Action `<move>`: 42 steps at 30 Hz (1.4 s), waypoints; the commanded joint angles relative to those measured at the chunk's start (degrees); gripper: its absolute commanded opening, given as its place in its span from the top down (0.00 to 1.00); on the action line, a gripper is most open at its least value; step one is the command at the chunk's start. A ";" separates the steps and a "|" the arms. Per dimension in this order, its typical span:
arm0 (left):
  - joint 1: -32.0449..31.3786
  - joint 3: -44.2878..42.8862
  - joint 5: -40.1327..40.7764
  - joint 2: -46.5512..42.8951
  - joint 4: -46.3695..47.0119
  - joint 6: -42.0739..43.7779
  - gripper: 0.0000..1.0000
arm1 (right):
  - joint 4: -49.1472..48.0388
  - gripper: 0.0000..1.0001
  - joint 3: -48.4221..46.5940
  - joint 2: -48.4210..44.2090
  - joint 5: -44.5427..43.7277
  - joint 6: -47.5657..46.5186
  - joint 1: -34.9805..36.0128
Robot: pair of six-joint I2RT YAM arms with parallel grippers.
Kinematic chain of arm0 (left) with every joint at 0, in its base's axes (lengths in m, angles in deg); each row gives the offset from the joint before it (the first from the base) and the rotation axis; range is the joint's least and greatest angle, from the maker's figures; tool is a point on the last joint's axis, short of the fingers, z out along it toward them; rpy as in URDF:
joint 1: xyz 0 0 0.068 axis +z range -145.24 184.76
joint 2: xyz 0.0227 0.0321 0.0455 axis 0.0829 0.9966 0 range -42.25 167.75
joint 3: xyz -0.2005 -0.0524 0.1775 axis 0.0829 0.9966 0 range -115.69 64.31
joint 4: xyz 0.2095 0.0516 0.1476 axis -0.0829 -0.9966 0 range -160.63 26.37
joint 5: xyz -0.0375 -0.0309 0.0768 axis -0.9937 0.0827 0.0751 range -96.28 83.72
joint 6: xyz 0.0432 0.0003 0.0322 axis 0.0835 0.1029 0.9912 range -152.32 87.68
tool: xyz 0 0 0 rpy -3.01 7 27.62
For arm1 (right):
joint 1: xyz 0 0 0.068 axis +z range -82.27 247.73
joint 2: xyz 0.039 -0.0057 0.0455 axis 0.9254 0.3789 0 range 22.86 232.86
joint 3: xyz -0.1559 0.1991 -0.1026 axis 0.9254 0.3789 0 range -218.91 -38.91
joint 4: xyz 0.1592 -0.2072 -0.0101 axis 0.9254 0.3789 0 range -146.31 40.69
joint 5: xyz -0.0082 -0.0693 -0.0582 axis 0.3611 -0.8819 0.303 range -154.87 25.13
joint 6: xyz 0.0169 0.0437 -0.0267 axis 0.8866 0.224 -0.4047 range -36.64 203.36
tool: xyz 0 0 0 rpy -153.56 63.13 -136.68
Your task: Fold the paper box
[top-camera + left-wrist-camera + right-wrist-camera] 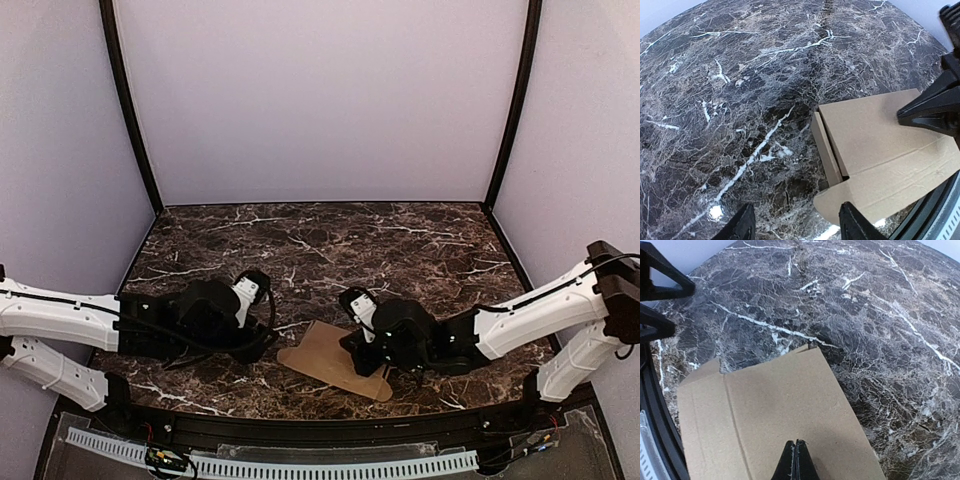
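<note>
biggest worry here imo is the paper box [325, 360] just skating around on the slick marble table [330, 240]: the right gripper [796, 450] has its fingers pinched tight together and looks to be only hovering over the sheet, not holding any edge, so a sideways shove would probably drag the whole thing instead of bending a crease. Second risk: the left gripper [797, 214] is spread wide with nothing between its fingers, and the narrow side flap [826, 145] sits just ahead of it and off to its right, so coming in low could ram that edge and crumple it, or bump the right gripper parked close beyond. The cardboard lies mostly flat, right under the right fingertips and stretching ahead of them. Both arms reach low and inward from the sides, wrists close to the tabletop, tips angled toward each other
</note>
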 commanded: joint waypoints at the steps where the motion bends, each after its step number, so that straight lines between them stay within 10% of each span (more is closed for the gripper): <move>1: 4.62 -3.34 -8.15 3.97 3.72 7.05 0.42 | 5.52 1.00 -0.08 -6.91 -0.54 -1.42 -0.31; 25: 12.91 -5.35 -31.57 25.07 16.29 2.61 0.44 | 27.01 0.36 9.18 -24.35 -0.27 26.61 -0.76; 42: 12.90 1.53 -31.85 25.07 21.04 -4.37 0.57 | 14.47 0.34 16.76 -21.87 4.07 42.83 -1.89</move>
